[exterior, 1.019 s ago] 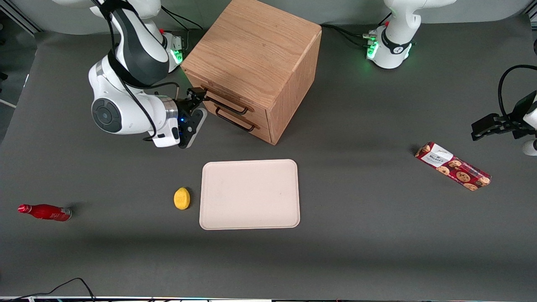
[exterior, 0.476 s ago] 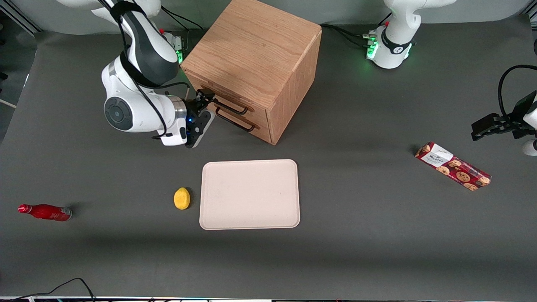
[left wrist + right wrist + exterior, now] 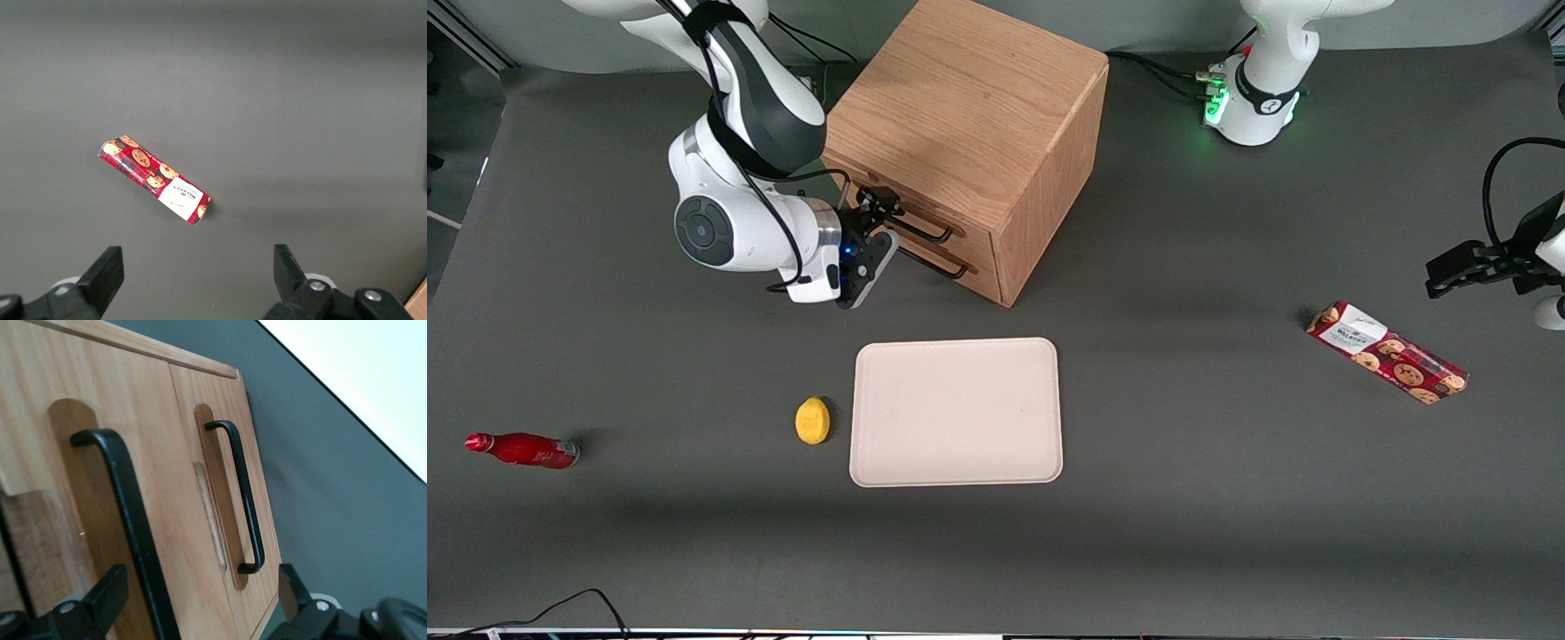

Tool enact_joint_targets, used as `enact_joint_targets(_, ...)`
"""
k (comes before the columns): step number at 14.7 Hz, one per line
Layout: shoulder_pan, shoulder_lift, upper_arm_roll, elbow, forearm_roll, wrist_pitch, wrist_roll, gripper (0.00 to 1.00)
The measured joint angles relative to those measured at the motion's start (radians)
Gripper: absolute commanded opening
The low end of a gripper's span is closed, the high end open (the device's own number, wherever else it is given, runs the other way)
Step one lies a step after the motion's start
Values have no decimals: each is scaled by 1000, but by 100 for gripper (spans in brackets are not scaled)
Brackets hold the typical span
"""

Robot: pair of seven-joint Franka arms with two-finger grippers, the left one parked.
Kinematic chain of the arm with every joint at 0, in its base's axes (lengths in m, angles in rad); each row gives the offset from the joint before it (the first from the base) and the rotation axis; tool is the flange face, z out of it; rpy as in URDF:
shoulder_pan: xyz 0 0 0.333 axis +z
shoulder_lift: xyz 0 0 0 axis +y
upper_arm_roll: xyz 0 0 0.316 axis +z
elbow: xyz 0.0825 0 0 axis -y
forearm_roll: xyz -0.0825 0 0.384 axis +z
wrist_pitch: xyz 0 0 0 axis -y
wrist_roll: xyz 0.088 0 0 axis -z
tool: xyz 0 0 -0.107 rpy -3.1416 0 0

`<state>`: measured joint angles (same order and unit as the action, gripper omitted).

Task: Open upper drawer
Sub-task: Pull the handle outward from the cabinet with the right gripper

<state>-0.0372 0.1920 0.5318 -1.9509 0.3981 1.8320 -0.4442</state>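
Note:
The oak cube cabinet (image 3: 960, 116) stands at the back of the table. Its upper drawer (image 3: 167, 493) is shut, with its light wood front in line with the lower drawer's front. The upper drawer's dark bar handle (image 3: 929, 233) also shows in the right wrist view (image 3: 127, 507). The lower drawer's handle (image 3: 938, 265) lies just under it and shows in the right wrist view (image 3: 241, 493). My right gripper (image 3: 879, 206) is open at the upper handle's end nearer the working arm. In the right wrist view the gripper (image 3: 200, 600) has the upper handle's bar between its two fingers.
A beige tray (image 3: 957, 412) lies nearer the front camera than the cabinet, with a yellow lemon (image 3: 812, 420) beside it. A red bottle (image 3: 523, 450) lies toward the working arm's end. A cookie packet (image 3: 1387, 352) lies toward the parked arm's end.
My right arm has moved in toward the cabinet. The gripper has gone from just beside the upper handle's end to straddling the bar. The drawer has not moved.

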Motion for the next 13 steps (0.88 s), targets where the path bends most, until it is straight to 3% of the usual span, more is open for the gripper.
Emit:
enact_joint_targets(6, 4, 2, 1, -26, -2, 45, 0, 100)
enact_joint_targets(13, -6, 63, -46, 39, -59, 76, 0, 100)
